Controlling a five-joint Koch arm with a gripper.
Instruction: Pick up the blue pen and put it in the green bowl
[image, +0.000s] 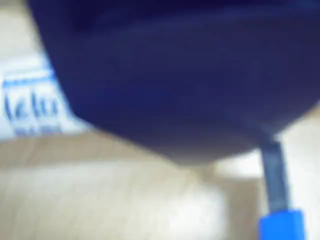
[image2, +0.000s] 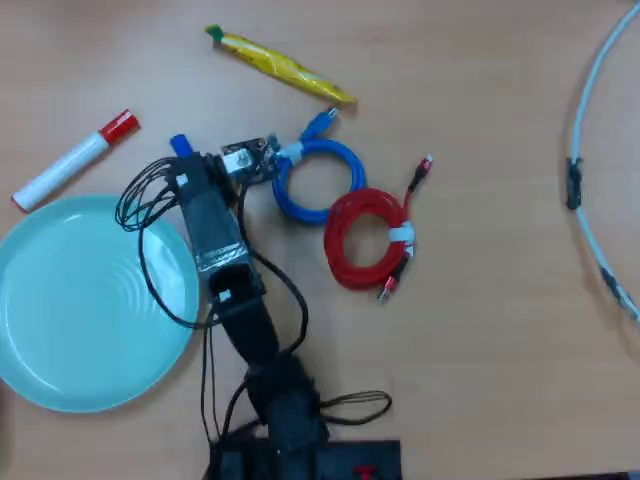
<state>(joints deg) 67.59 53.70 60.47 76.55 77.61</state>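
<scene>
In the overhead view my gripper (image2: 192, 165) is at the end of the black arm, low over the table just above the rim of the green bowl (image2: 60, 330). Only the blue end of the blue pen (image2: 180, 146) sticks out from under it; the arm hides the rest. The blurred wrist view shows the pen's white barrel with blue lettering (image: 31, 105) at the left, behind a big dark blue shape close to the lens. The jaws do not show clearly in either view. The bowl is empty.
A red-capped white marker (image2: 75, 160) lies above the bowl. A yellow packet (image2: 280, 65) lies at the top. A blue cable coil (image2: 345, 160) and a red cable coil (image2: 340, 240) lie right of the gripper. A white cable (image2: 590, 130) runs along the right edge.
</scene>
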